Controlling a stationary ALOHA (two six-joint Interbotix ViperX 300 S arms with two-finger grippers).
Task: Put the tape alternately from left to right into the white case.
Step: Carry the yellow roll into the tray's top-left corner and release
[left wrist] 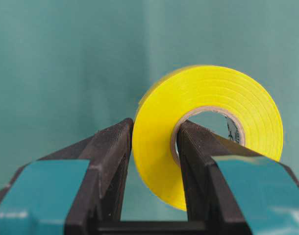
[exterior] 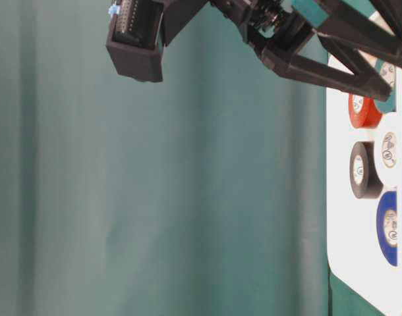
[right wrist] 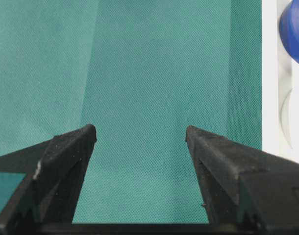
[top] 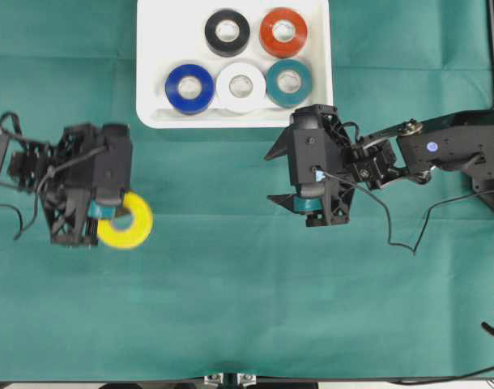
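Five rolls (top: 240,85) already in white case (top: 154,57); yellow roll (top: 127,220) left, pinched through its wall by left end effector (top: 109,212). Right end effector (right wrist: 139,137) wide, empty.

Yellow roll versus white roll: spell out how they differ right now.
The yellow roll is outside the white case, over the green cloth; the white roll lies flat inside it. The yellow roll is clamped by the left pincer, one finger through its core; nothing grips the white roll. Both are round rolls with pale cores.

The print inside the tape rolls' cores is too small to read.
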